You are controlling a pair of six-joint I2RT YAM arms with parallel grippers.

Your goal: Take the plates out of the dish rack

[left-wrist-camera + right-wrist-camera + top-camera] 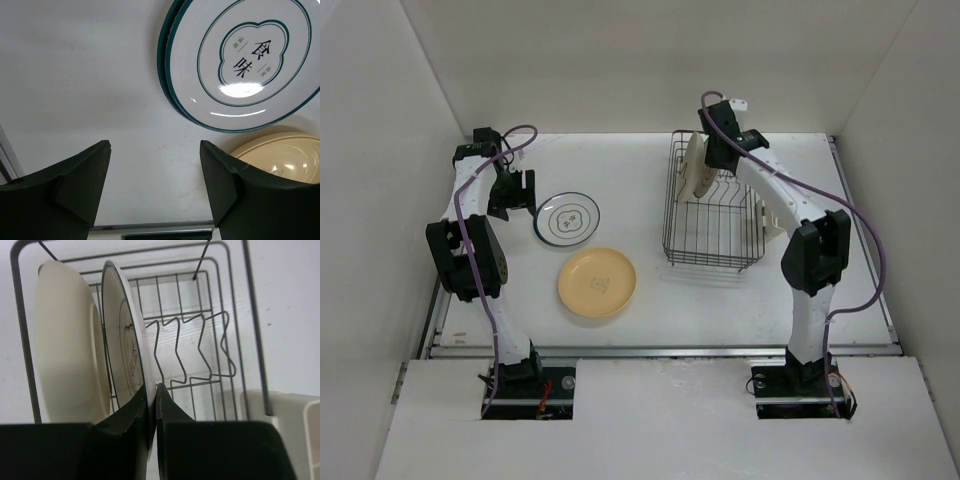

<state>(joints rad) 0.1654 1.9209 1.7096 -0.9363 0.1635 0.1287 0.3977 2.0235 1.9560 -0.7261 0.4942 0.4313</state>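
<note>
The dark wire dish rack (715, 264) stands at the right of the table. Two plates stand upright at its far end: a cream plate (67, 340) and, beside it, a white plate with a dark rim (124, 345). My right gripper (152, 388) is shut on the rim of that white plate, one finger on each face. It shows in the top view as the right gripper (706, 178) over the rack's far end. Two more white dark-rimmed plates, stacked, and a yellow plate (597, 282) lie flat on the table. My left gripper (155, 145) hangs open and empty just left of them.
A white plastic caddy (285, 425) is clipped to the rack's right side. The rack's remaining wire dividers (192, 347) hold nothing. White walls enclose the table on three sides, and a metal rail (660, 350) runs along the near edge.
</note>
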